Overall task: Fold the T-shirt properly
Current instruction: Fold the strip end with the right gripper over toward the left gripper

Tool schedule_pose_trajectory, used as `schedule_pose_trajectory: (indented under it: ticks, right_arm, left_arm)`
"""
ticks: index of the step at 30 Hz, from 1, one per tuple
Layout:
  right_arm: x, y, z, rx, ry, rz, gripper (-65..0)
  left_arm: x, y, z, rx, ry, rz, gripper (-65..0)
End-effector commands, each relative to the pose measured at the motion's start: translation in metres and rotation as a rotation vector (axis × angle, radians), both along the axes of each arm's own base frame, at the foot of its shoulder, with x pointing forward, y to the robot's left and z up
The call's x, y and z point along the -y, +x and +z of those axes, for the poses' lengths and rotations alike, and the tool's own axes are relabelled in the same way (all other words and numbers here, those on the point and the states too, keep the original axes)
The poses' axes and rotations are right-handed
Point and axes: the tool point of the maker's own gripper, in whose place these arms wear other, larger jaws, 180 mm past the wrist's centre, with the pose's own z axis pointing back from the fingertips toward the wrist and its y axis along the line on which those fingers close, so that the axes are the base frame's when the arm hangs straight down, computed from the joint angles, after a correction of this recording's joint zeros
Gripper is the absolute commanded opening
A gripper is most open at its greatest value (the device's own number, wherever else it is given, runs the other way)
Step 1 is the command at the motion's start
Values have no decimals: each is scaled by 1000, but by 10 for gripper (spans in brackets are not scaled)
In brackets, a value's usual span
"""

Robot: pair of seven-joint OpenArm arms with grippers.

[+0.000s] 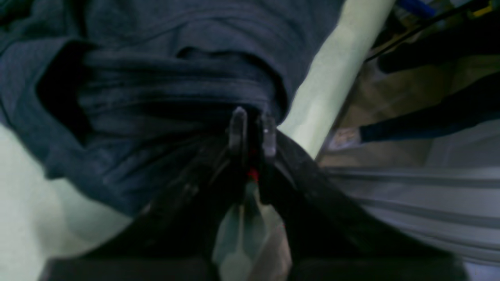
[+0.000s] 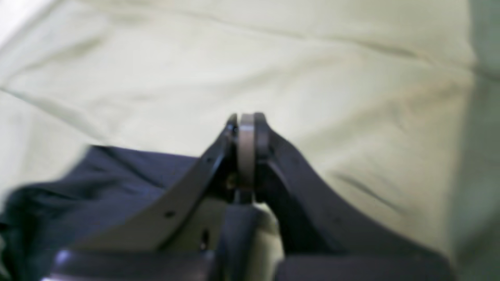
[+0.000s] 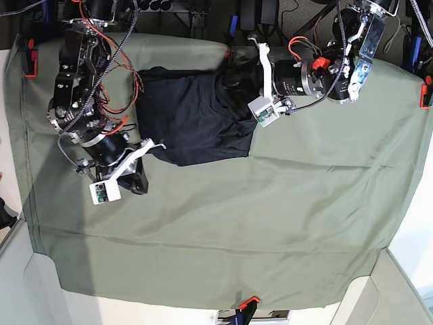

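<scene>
The T-shirt point(image 3: 196, 118) is dark navy and lies bunched on the sage-green sheet point(image 3: 270, 223) toward the back left. In the left wrist view its fabric point(image 1: 164, 89) is gathered in thick folds right at my left gripper point(image 1: 253, 127), whose fingertips are pinched together on the cloth; in the base view this gripper point(image 3: 233, 76) sits at the shirt's back right edge. My right gripper point(image 2: 246, 119) is shut, its tips over bare sheet, with the shirt's edge point(image 2: 97, 183) just behind and to the left. From the base view it point(image 3: 137, 180) sits at the shirt's front left corner.
The sheet is clipped to the table by orange clamps point(image 3: 247, 301) at the front edge and at both sides. The sheet's edge and the floor beyond point(image 1: 390, 101) show at the right of the left wrist view. Cables and equipment line the back edge.
</scene>
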Motion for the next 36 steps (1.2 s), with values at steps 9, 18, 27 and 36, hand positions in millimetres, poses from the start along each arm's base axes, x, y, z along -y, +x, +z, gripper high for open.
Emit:
schedule_pose_trajectory:
  ticks: [9,18,27,36]
  right_arm:
    - [33,10,-25,-23,8,-37,-650]
    - [23,21,-18,-18,71,-20,-650]
    - [19,19,-23,-43,69,-13,-650]
    - [20,18,-24,-50,66,-12,-650]
  left_arm:
    - [-14,14,-3,108,111,-8,-621]
    - [-45,24,-38,119,220,31,-620]
    - [-65,70,-40,149,256,82,-620]
    - [-75,124,-17,232,257,128,-620]
